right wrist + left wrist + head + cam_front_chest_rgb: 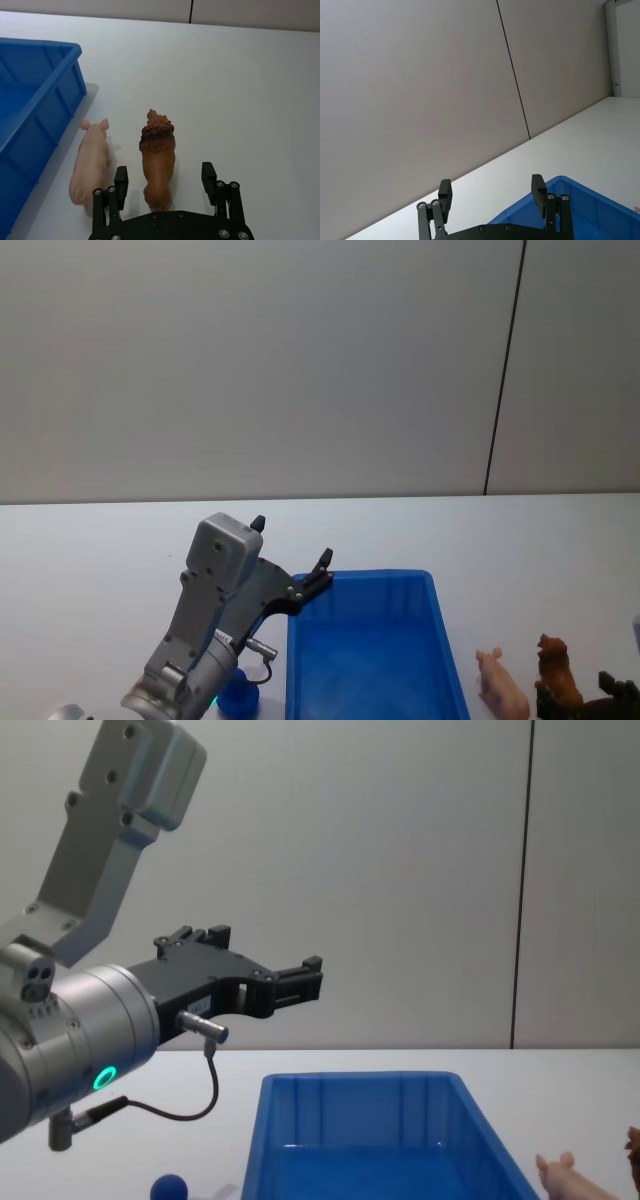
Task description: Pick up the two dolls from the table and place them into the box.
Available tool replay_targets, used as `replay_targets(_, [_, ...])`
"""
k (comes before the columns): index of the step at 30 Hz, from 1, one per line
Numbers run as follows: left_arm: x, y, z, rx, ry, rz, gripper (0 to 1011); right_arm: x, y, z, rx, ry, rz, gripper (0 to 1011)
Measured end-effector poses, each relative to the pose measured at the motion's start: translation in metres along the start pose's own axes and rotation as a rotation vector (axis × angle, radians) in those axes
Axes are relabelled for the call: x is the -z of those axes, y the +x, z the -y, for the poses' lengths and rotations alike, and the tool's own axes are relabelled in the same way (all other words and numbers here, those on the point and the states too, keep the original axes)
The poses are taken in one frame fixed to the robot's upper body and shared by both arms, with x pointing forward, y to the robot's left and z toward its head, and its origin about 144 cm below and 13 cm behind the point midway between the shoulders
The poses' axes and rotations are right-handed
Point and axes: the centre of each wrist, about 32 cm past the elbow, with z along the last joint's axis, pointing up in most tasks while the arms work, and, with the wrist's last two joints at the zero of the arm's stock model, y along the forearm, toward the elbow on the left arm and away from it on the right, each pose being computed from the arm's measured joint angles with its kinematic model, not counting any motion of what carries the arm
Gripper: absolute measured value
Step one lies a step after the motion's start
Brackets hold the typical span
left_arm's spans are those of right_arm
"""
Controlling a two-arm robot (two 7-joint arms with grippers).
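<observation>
1. Right tool (165,172): fingers spread and empty, low over the counter (250,100), straddling the rear half of the lion doll (158,155); neither finger looks to be touching it yet
2. Lion doll: reddish-brown, maned, standing upright on the counter to the right of the box (50,85), head pointing away from the tool
3. Pig doll (91,162): pale pink, upright, just beside the lion on the box side and parallel to it; one finger of the right tool sits in the narrow gap between the two
4. Step in hand, as judged: grasp of the lion. Advised: keep that finger clear of the pig, centre the body between the fingers, close across the flanks behind the mane, and lift straight up before crossing the rim of the box
5. Risk, as judged: a nudge tips the pig over; a hold too near the rump lets the lion swing
6. Left tool (491,186): fingers spread and empty, held raised near the far left corner of the box, away from both dolls
7. Box: bright blue bin, with no doll in the part that shows
8. Blue ball (169,1187): small, on the counter left of the box
9. Counter: plain white, flat, matt
10. Room: plain grey wall (300,360) behind the counter, with one dark vertical seam (505,370)
</observation>
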Motion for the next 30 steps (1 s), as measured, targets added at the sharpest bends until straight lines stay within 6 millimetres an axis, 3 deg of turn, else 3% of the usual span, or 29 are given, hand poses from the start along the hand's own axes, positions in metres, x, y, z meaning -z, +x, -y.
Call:
replay_targets(19, [0.0, 0.0, 0.0, 0.0, 0.0, 0.0, 1001, 0.009, 0.0, -0.006, -0.037, -0.017, -0.003, 389])
replay_targets(20, [0.0, 0.0, 0.0, 0.0, 0.0, 0.0, 1001, 0.008, -0.001, -0.006, -0.038, -0.013, -0.003, 321])
replay_targets(30, [0.0, 0.0, 0.0, 0.0, 0.0, 0.0, 1001, -0.005, -0.005, 0.002, -0.031, 0.046, 0.013, 301])
